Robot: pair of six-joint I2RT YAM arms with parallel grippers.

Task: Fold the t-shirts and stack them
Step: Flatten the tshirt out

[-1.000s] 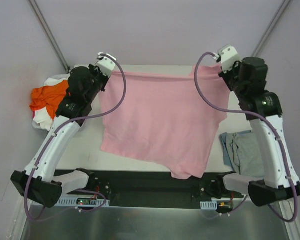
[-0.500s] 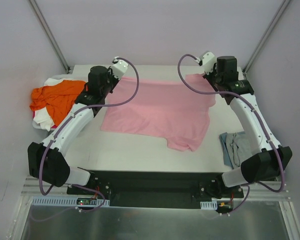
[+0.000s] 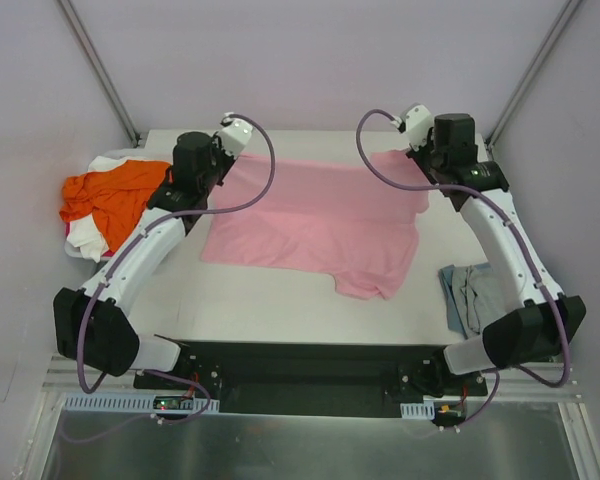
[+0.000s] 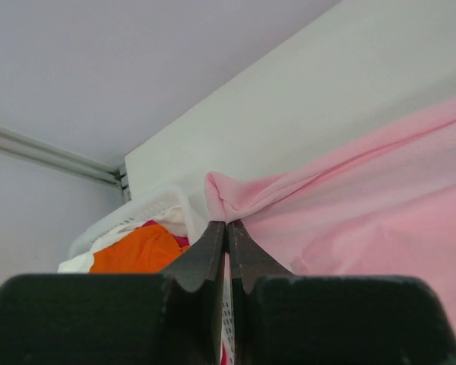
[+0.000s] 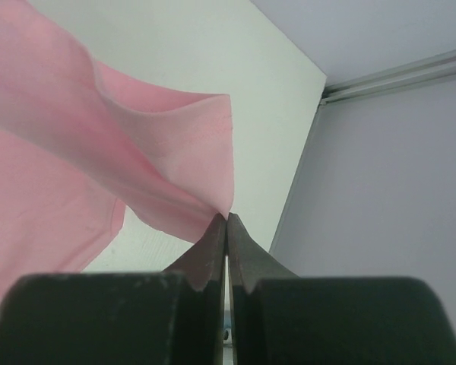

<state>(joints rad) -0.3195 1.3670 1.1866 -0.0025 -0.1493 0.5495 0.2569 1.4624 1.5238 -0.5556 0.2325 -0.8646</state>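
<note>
While both tools are keeping their pinch, the light pink t-shirt [image 3: 320,225] is still hanging from them above the desk [image 3: 260,300].
Near right, the grey-blue t-shirt [image 3: 475,295] is lying crumpled; the pink near hem is sitting uneven. Far left, the orange t-shirt [image 3: 105,195] is waiting in a heap. At the far edge, left tool [image 4: 226,226] and right tool [image 5: 226,218] are each clamping a pink corner. Judgement: spreading is finishing, so letting go is coming next.

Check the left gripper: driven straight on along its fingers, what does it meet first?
The pink t-shirt: the left gripper is shut on a bunched edge of it. Past that fold, probably bare table, then the back wall; depth is unclear.
</note>
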